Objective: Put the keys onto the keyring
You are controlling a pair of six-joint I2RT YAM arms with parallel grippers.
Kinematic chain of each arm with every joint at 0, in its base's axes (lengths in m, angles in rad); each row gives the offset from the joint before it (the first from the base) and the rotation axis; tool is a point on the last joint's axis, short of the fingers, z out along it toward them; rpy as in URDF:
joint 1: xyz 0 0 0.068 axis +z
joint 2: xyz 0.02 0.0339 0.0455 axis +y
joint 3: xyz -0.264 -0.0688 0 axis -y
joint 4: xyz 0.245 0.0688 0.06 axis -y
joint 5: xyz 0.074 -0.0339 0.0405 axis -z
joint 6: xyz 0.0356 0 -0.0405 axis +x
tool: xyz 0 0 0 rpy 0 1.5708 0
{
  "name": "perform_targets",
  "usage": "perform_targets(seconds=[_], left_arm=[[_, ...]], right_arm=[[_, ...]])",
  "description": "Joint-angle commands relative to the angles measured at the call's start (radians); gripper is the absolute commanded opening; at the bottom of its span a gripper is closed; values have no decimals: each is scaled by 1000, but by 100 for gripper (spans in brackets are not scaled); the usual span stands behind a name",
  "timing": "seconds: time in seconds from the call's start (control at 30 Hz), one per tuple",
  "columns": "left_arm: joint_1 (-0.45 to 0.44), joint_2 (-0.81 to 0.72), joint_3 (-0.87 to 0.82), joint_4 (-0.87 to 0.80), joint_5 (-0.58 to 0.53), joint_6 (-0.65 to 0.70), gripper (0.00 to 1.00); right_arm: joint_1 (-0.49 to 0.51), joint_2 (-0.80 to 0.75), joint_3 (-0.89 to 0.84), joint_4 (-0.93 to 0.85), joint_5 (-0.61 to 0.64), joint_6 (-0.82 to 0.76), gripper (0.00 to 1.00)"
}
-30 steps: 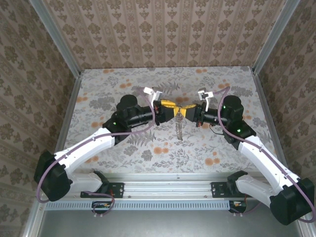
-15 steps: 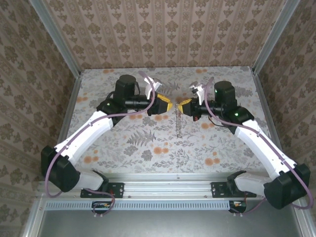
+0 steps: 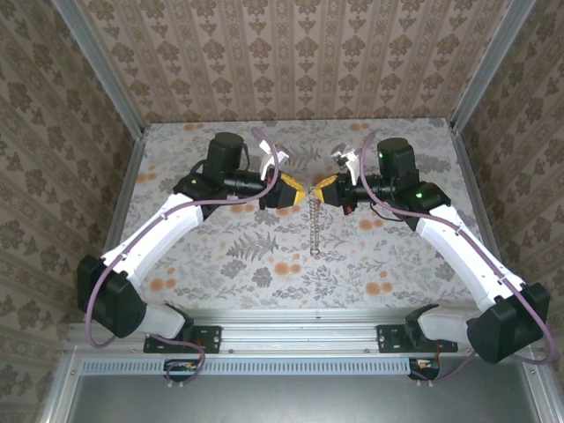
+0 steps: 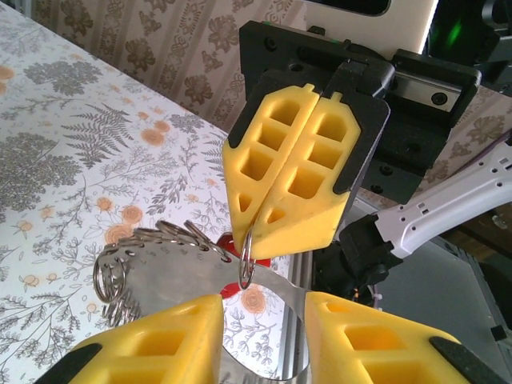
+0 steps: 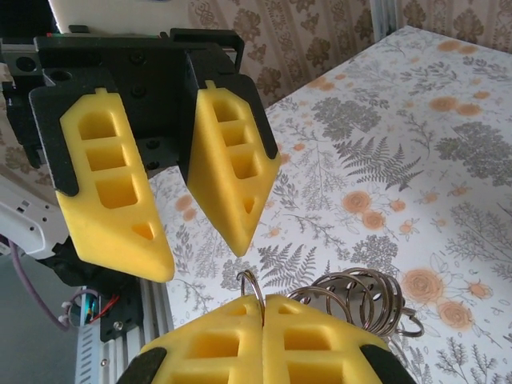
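**Keyring** (image 4: 246, 260). Held in mid-air above the tabletop (image 3: 370, 264), midway between the two arms.
- Small split ring, upright and almost edge-on to the left wrist view.
- Mirror-bright band (image 4: 256, 336) curving away beneath the ring.
- Chain (image 3: 315, 225) of linked rings hanging straight down, long axis vertical. Its lower end appears clear of the tabletop.

**Key** (image 4: 228, 241). A scrap of red just beside the split ring, partly hidden by the band's upper edge. The blade cannot be made out, nor whether the key is already threaded on.

**Right gripper** (image 4: 254, 234). Fingers clenched together, pinching the top of the split ring at their very tips.

**Left gripper** (image 5: 202, 258). Fingers parted with nothing between them. Their tips face the right gripper's tips, close but apart.

**Governing relation.** The ring hangs directly ahead of the left fingers and slightly below the line of their gap, its plane running roughly toward them. The right arm carries the load, so the left arm is judged the free one. Its likely approach is forward and a little low, to take the key or band beside the ring.

**Hazard.** The hanging chain may swing.
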Motion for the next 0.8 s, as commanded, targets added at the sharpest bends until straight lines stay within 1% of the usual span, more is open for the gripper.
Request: perform_targets(seconds=[0.0, 0.33, 0.53, 0.77], left_arm=[[-4, 11, 29, 36, 40, -4, 34], [-28, 47, 47, 71, 45, -24, 34], [-41, 61, 60, 80, 43, -26, 31], [-44, 60, 60, 98, 39, -31, 31]], right_arm=[[7, 2, 29, 22, -58, 4, 0], [7, 1, 9, 77, -76, 42, 0], [7, 9, 6, 80, -76, 42, 0], [8, 10, 1, 57, -66, 22, 0]])
